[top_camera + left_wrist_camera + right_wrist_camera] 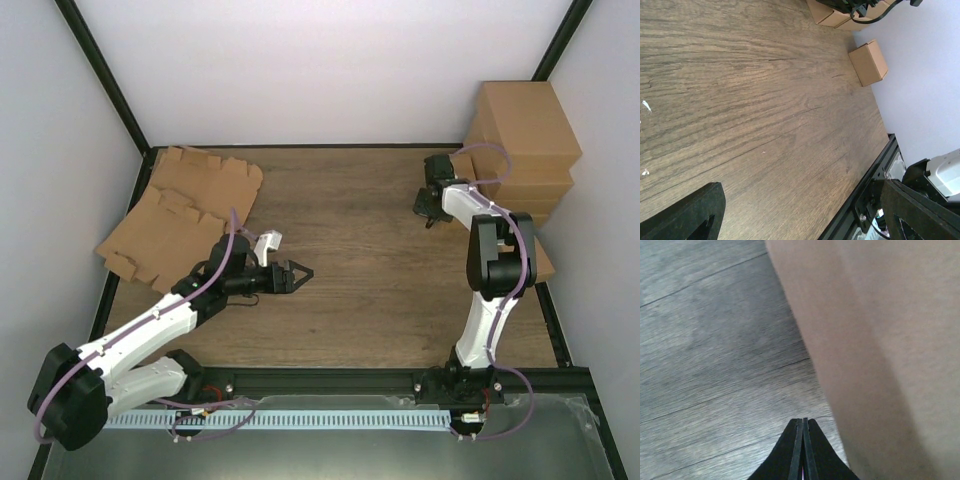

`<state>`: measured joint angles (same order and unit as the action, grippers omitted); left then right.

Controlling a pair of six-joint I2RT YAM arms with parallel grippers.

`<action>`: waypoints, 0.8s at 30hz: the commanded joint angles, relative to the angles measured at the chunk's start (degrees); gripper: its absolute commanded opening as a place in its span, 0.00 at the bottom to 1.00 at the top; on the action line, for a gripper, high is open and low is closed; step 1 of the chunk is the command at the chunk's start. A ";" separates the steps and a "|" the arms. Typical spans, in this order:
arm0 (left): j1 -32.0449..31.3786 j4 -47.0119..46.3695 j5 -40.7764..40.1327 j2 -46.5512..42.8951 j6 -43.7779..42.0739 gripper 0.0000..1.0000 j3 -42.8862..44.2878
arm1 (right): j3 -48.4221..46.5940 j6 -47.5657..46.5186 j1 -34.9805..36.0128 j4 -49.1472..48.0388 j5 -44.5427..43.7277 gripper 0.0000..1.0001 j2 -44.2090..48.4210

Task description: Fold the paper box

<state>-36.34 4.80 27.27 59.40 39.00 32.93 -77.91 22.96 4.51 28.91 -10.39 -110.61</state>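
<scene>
Brown cardboard paper box [165, 225] is observed lying unfolded at the far left corner of the wood-grain table [380, 310]. It is spread flat as a die-cut sheet, and its left edge reaches the table frame. Creased panels, notched flaps and small tabs are noted along its outline. Whether one sheet or two overlapping sheets are present cannot be determined.

The black two-finger left gripper [298, 272] is found to the right of the sheet and nearer the arm bases, apart from it and not in contact. Its fingers are seen spread wide over bare tabletop, with nothing held between them. In the left wrist view only wood grain is recorded between the fingers.

The black right gripper [430, 213] is located well apart from the sheet, at the far right of the table, just beside a stack of large brown cardboard cartons [525, 140]. Its fingers [796, 440] are seen pressed together, with nothing pinched. A blurred tan cardboard face is recorded immediately to their right.
</scene>
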 commanded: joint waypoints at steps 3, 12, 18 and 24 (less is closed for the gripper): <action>0.21 -0.61 -0.06 0.11 -0.91 0.88 1.82 | -2.89 0.17 -2.44 2.46 -4.60 0.01 -0.18; 0.21 -0.86 0.07 0.27 -0.86 0.88 1.74 | -3.41 2.88 -2.97 3.52 -11.31 0.01 -0.79; 0.21 -0.75 0.07 0.19 -0.84 0.88 1.76 | -4.05 1.47 -2.93 3.80 -13.73 0.01 -1.64; 0.21 -0.79 0.11 0.18 -0.76 0.88 1.86 | -4.80 1.50 -2.85 4.74 -14.96 0.01 -2.10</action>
<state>-36.34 4.80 27.27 59.53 38.81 33.34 -79.90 24.27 2.87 32.60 -19.16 -112.12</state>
